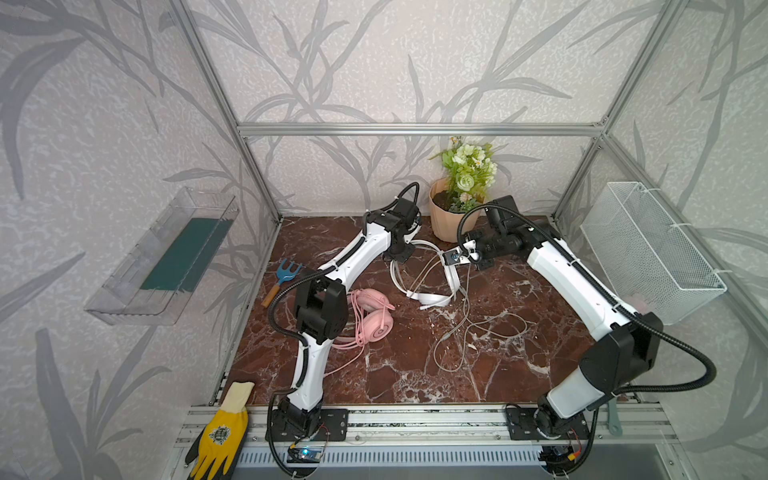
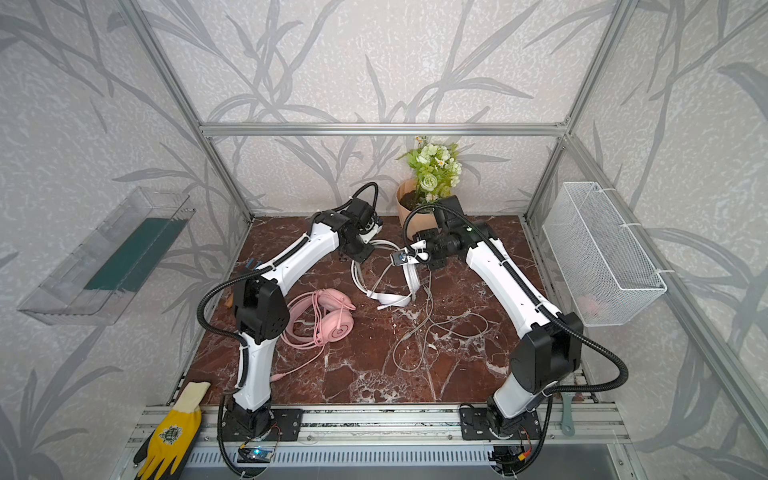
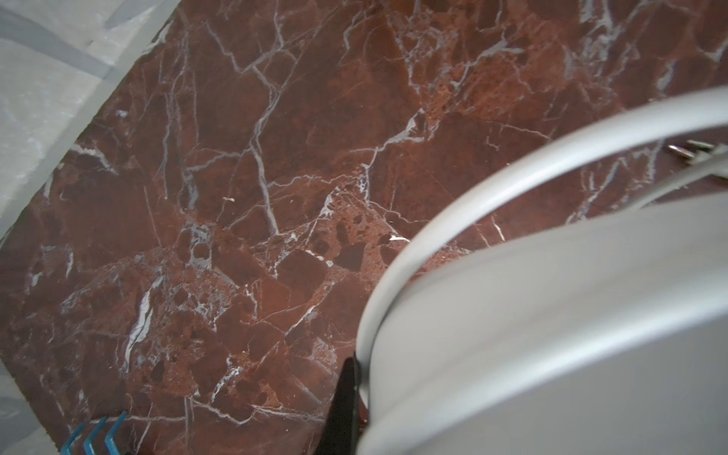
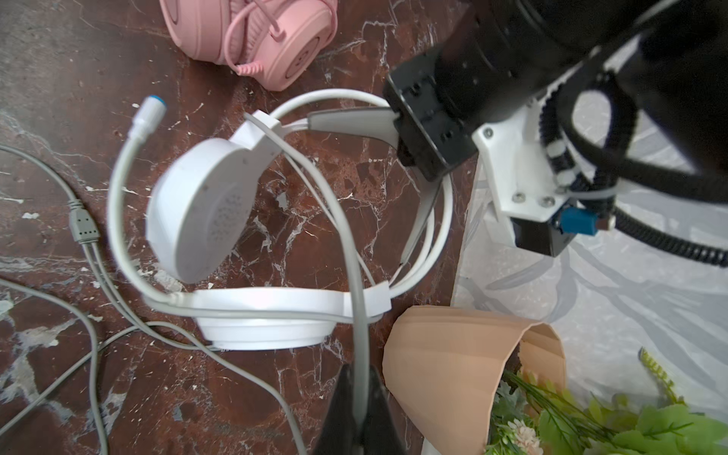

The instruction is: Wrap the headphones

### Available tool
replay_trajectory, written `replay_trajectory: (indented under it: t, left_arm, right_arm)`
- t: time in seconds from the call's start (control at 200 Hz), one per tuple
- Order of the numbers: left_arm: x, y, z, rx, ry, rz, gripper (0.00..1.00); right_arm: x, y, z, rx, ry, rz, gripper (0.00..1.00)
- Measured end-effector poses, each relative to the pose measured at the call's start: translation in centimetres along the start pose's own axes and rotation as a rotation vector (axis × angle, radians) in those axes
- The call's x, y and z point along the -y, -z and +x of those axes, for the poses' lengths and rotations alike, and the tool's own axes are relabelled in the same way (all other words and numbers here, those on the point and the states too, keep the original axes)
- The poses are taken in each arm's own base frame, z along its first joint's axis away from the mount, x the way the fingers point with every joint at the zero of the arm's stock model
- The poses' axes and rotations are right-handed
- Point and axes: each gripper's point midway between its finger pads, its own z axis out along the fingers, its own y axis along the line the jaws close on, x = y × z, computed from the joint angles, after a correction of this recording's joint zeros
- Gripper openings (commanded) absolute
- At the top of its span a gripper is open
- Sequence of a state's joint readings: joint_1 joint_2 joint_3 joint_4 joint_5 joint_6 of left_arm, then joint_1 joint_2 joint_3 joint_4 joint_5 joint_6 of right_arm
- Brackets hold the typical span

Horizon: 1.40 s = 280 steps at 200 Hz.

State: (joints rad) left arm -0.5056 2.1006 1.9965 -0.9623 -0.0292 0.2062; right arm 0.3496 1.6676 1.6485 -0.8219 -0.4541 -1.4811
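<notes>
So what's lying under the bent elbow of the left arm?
The pink headphones lie on the table, partly tucked under the elbow. Both earcups and cable loops show; whatever lies further beneath is covered.

A robotics lab cell: aluminium frame (image 1: 415,129), wallpapered panels (image 1: 374,62), left arm (image 1: 361,249) and right arm (image 1: 573,282) bolted to a rail (image 1: 415,422).

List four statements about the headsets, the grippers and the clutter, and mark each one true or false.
1. The right gripper is shut on the white cable. True.
2. The left gripper holds the pink headset. False: the pink headset lies on the marble table, and the left gripper is shut on the white headset, at its headband.
3. The flower pot stands at the back of the marble table. True.
4. The yellow glove lies in the wire basket. False: it lies on the front rail.
</notes>
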Motion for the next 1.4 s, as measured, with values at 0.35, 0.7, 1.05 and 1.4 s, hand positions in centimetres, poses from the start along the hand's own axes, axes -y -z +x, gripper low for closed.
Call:
replay_trajectory:
  t: [0.35, 0.7, 1.05, 1.4]
  left_arm:
    - [1.2, 3.0, -1.0, 0.118, 0.006, 0.086, 0.0]
    - [1.7, 3.7, -1.1, 0.171, 0.069, 0.189, 0.0]
    - [1.2, 4.9, -2.1, 0.242, 0.134, 0.288, 0.0]
    - [0.9, 5.5, -2.5, 0.282, 0.194, 0.369, 0.0]
  right_arm:
    - [1.5, -4.8, 3.8, 0.169, -0.238, -0.026, 0.0]
    - [1.7, -6.3, 5.6, 0.347, -0.531, 0.012, 0.68]
    - [0.4, -5.9, 7.9, 0.392, -0.78, 0.066, 0.99]
    - [-2.2, -4.6, 9.3, 0.38, -0.956, 0.227, 0.99]
